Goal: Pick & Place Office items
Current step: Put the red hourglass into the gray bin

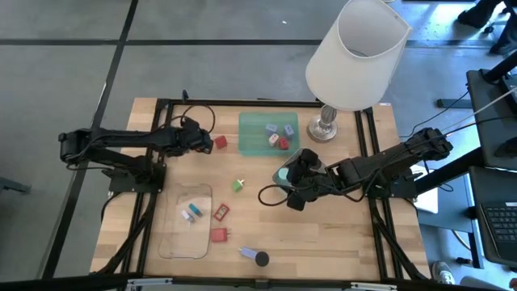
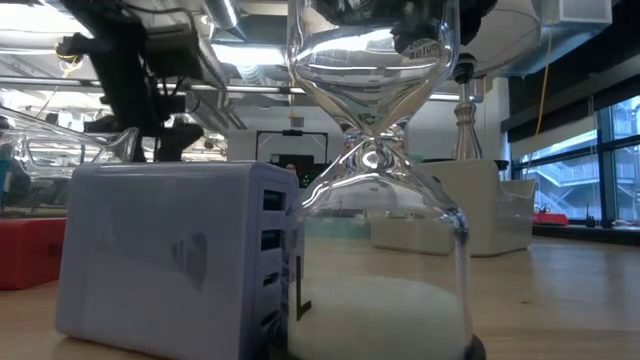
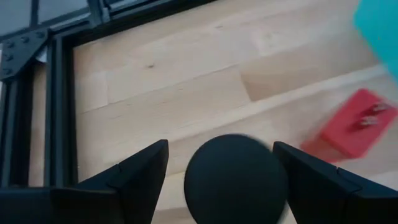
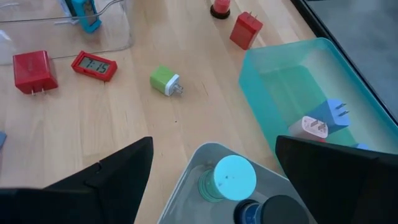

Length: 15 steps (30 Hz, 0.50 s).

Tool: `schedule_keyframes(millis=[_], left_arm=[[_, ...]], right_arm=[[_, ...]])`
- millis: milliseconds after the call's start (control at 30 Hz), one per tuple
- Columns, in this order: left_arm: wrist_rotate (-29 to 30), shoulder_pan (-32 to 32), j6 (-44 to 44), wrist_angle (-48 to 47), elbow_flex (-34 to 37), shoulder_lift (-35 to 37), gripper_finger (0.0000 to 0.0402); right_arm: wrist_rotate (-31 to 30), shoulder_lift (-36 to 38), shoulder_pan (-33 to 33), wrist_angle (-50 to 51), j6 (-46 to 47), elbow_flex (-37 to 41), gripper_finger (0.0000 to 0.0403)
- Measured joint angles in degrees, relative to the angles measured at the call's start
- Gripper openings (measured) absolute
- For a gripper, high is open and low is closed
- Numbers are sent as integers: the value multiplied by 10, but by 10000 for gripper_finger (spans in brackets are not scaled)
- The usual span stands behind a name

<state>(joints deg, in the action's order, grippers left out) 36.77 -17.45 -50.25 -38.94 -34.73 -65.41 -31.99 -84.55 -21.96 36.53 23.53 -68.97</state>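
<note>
Two arms reach in over the wooden table (image 1: 339, 234), one from each side. At about nine o'clock, the left gripper (image 1: 196, 137) hangs with its fingers (image 3: 134, 177) spread apart, and a black round cap (image 3: 236, 180) sits between them in the left wrist view; whether they touch it is hard to say. Just beside that gripper, toward the middle, lies a red block (image 1: 220, 143). At seven o'clock the clear tray (image 1: 184, 234) holds small pale pieces, with a red clock card (image 1: 220, 212) and a red plug (image 1: 219, 235) beside it. A green and white plug (image 1: 239, 186) lies near the centre. At twelve o'clock the green tray (image 1: 252, 133) holds blue and red pieces, with the white-shaded lamp (image 1: 355, 52) next to it. At three o'clock the right gripper (image 1: 297, 179) hovers with jaws wide over the grey tray (image 4: 186, 193), where a teal disc (image 4: 235, 177) rests.
</note>
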Motion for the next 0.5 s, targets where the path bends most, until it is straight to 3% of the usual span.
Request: schedule_keyframes(millis=[167,500], left_arm=[[16,-3,-1,20,22,0,281],[-35,-4,45,89,39,0,281]], right_arm=[[1,0,2,0,0,0,343],[1,0,26,0,0,0,343]])
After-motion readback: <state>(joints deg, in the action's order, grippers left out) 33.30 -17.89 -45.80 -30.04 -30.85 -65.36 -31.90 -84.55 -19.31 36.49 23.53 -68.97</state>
